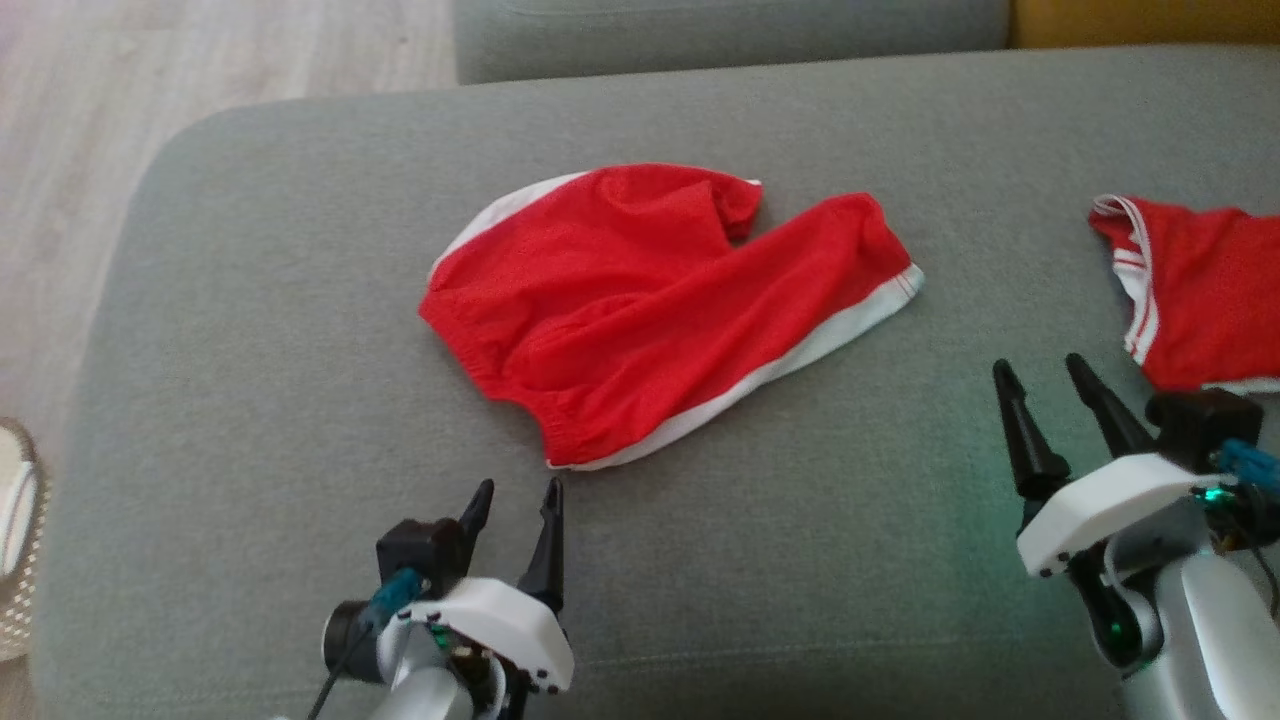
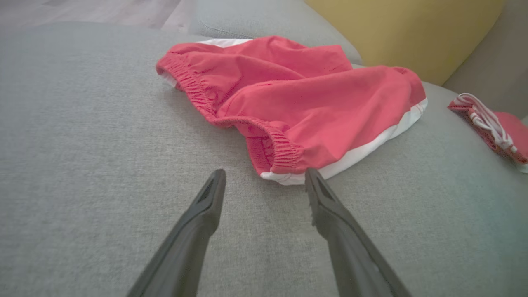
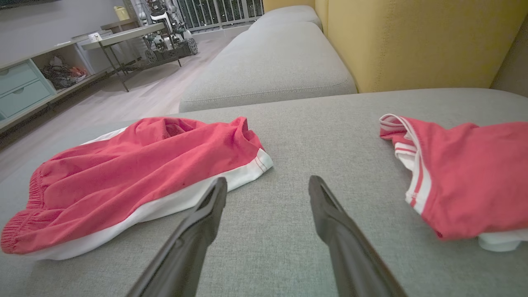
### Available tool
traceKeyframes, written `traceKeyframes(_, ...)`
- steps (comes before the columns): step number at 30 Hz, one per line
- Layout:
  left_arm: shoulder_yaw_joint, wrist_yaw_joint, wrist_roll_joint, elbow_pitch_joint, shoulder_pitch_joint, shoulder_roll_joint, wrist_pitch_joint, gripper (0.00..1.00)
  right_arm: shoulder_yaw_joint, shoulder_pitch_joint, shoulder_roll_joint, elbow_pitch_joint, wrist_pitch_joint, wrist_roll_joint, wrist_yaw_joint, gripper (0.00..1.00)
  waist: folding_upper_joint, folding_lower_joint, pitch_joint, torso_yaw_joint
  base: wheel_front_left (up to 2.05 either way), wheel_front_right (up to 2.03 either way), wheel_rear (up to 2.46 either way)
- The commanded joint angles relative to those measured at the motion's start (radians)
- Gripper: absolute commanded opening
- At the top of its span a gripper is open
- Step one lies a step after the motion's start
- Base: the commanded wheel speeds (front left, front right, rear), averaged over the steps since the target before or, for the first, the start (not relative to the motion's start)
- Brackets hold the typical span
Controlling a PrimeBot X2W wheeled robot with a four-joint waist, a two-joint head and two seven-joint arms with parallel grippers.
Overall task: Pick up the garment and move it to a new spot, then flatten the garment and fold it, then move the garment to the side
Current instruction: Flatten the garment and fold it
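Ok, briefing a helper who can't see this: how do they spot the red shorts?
Look mid-way across the grey sofa cushion, ahead of the left gripper. The red shorts lie crumpled, with gathered waistband and broad white trim; the other red garment, far right, has thin stripes.

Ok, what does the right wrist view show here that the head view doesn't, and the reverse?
Right wrist view: the room beyond the sofa, with pale shelving holding teal drawers and a metal-legged grey table.
Head view: the open left gripper on its white housing, and a pale woven item on the floor at the left edge.
Both: the crumpled red mesh shorts with white trim, the second red garment with white stripes, the grey fabric sofa cushion and the open right gripper.
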Motion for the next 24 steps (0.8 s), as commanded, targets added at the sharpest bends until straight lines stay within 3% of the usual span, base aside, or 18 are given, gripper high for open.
traceKeyframes(1,0.028,-0.006,0.000,-0.011,-0.068,0.002,-0.006,1.00,0.014,-0.024,0.005,-0.066,0.011,-0.009,0.000,1.00,0.0000,-0.0001,0.020,-0.024,0.00,0.00,0.00)
traceKeyframes(9,0.022,-0.017,0.010,0.125,-0.155,0.002,-0.006,1.00,-0.022,0.013,0.029,-0.222,0.088,-0.026,0.000,1.00,0.0000,-0.0001,0.061,-0.065,0.00,0.00,0.00)
traceKeyframes(20,-0.022,-0.019,-0.022,0.244,-0.244,0.002,-0.006,1.00,-0.039,0.004,0.028,-0.265,0.120,-0.040,0.000,1.00,0.0000,-0.0001,0.095,-0.067,0.00,0.00,0.00)
traceKeyframes(21,-0.028,-0.020,-0.028,0.249,-0.249,0.002,-0.006,0.91,-0.041,0.001,0.026,-0.265,0.121,-0.041,0.000,1.00,0.0000,-0.0001,0.097,-0.064,0.00,0.00,0.00)
traceKeyframes(22,-0.035,-0.021,-0.033,0.254,-0.254,0.002,-0.006,0.49,-0.043,-0.002,0.026,-0.265,0.123,-0.042,0.000,1.00,0.0000,-0.0001,0.099,-0.062,0.00,0.00,0.00)
traceKeyframes(24,-0.051,-0.025,-0.044,0.264,-0.260,0.002,-0.006,0.00,-0.043,-0.010,0.028,-0.264,0.125,-0.047,0.000,1.00,0.0000,-0.0001,0.101,-0.057,0.00,0.00,0.00)
